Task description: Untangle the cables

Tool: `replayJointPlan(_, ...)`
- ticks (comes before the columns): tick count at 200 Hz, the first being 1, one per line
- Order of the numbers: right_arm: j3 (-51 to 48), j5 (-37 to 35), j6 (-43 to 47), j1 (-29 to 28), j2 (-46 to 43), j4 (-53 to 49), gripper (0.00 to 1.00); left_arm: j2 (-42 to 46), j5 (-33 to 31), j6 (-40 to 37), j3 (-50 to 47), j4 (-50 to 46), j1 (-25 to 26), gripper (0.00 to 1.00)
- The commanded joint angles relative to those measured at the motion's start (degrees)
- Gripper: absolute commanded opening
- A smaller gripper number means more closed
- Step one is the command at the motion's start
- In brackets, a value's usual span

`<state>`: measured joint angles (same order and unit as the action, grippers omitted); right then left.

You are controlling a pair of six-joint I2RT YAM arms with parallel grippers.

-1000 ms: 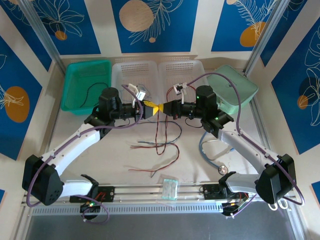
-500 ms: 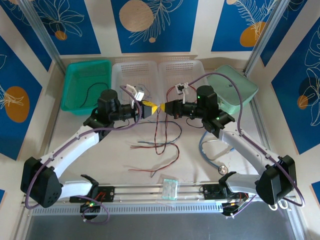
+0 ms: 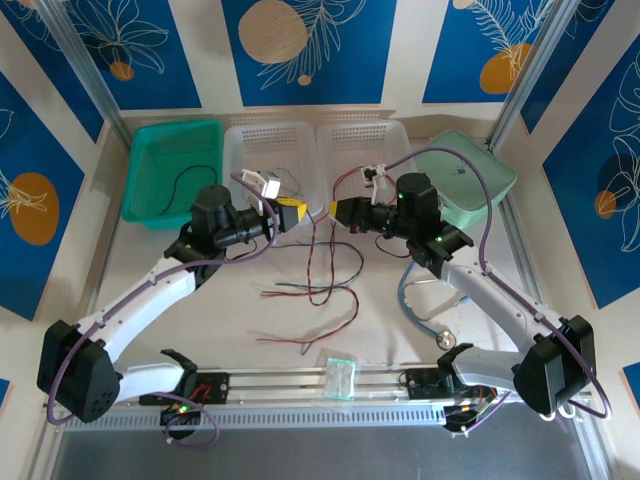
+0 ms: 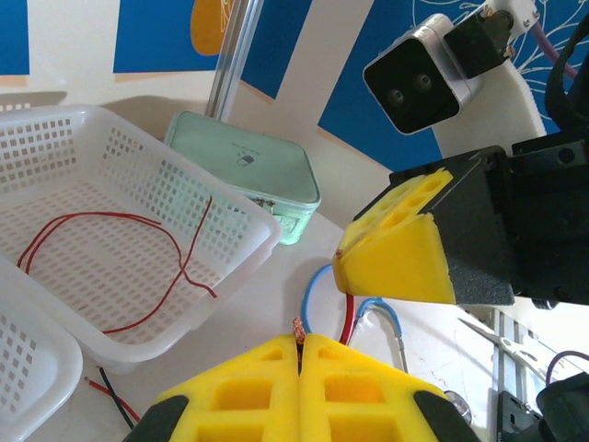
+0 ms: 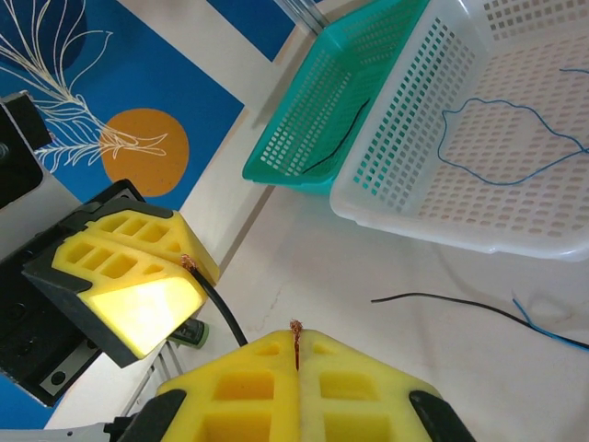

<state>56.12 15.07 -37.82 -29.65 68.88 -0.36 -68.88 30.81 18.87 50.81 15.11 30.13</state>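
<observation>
Before the white basket (image 3: 255, 150) the cables (image 3: 310, 290) are seen tangled, strands running up toward it into both grippers. The left gripper (image 3: 298, 207) is clamped on a black end, the right gripper (image 3: 333, 210) on a red one, equally near the tangle.

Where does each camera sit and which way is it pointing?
Top external: above and behind, looking down at the table; left arm, right arm, left claw and right claw show.
Left wrist: on the left arm, facing right past the left claw at the right claw and mint box.
Right wrist: on the right arm, facing left past the right claw, shut on a cable end, at the left claw pinching a black cable.
Shared: each wrist view shows the other arm's claw.
</observation>
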Motion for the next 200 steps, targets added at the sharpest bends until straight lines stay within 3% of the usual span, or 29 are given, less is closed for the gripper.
replayJointPlan(1,0.97,1.18,-1.11,-0.23,0.87,0.69,0.0,1.15,0.72,1.48,-1.26,3.69,-0.17,0.09)
replayJointPlan(37,2.9,2.15,-0.61,-0.93,2.01,-0.59,0.0,1.42,1.85,2.66,-2.64,6.23,0.18,0.34)
replayJointPlan(110,4.04,2.42,-0.32,-2.03,2.82,-1.03,0.0,-0.75,2.82,3.27,-2.29,7.52,1.99,0.48)
replayJointPlan(152,4.44,2.77,-0.23,-2.43,3.05,-1.26,0.0,-3.39,3.14,4.16,-1.29,9.73,3.56,0.47)
replayJointPlan(170,4.44,2.86,-0.19,-2.6,3.14,-1.22,0.0,-4.4,3.21,4.15,-0.72,10.08,4.29,0.42)
replayJointPlan(200,4.3,2.95,-0.06,-2.61,3.1,-1.33,0.0,-4.77,2.43,4.24,-0.86,10.81,4.76,0.24)
